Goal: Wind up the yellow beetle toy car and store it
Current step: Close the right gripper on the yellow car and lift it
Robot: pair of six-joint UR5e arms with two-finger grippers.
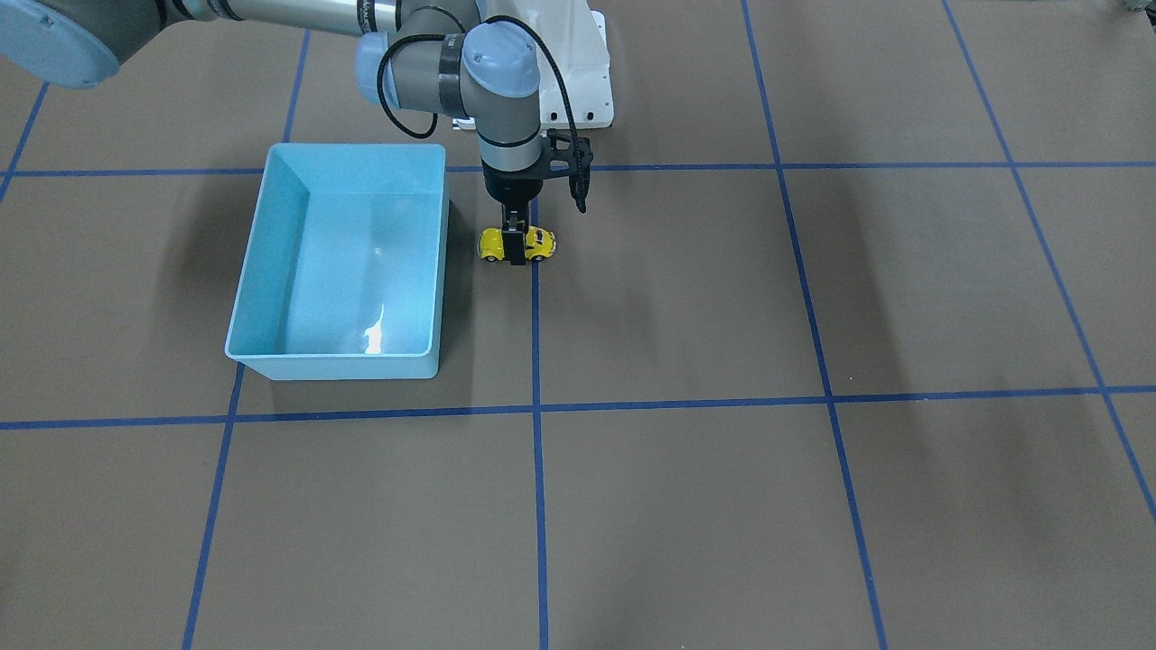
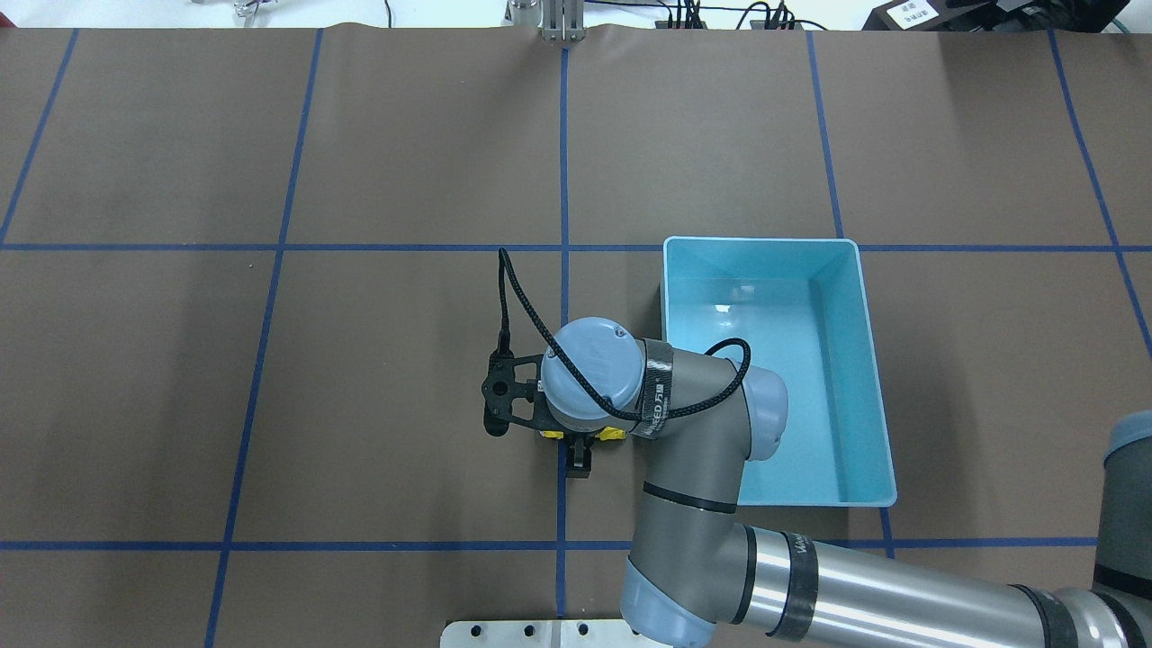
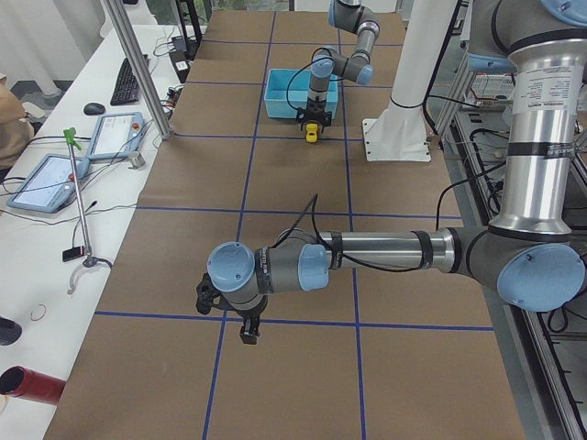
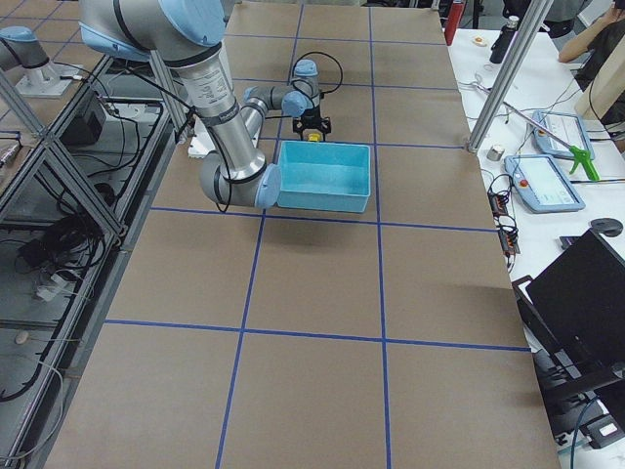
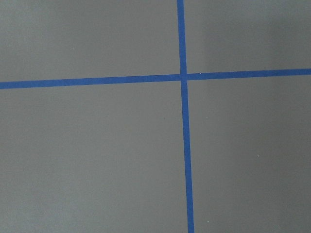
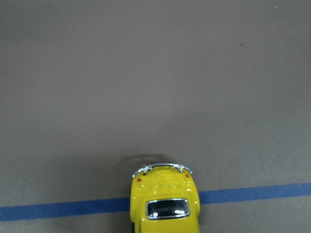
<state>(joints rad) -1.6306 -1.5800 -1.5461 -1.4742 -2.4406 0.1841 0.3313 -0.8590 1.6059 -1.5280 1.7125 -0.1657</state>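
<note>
**Right gripper** (image 1: 516, 255) with its black fingers (image 2: 579, 459) set on either flank of the tiny glossy bright-yellow beetle-shaped toy car (image 1: 540, 240), jaws still wide open and starting to close around its body. The car stands on the brown paper-covered table (image 1: 722, 506), across a blue tape line (image 1: 538, 316), just beside the long outer wall of the light-blue rectangular plastic bin (image 1: 271, 262). **Left gripper** (image 3: 246, 328) hangs well apart from the bin, and whether its jaws are wide or narrow cannot be told.

- yellow beetle toy car (image 6: 164, 191): glossy painted shell, chrome-bright bumper and window trim.
- light-blue bin (image 1: 271, 257): smooth plastic with a shiny glare on its floor.
- table cover (image 1: 722, 298): matt brown, paper-like, with blue tape lines.
- right arm (image 2: 882, 594): brushed metal tube, satin grey joints.
</note>
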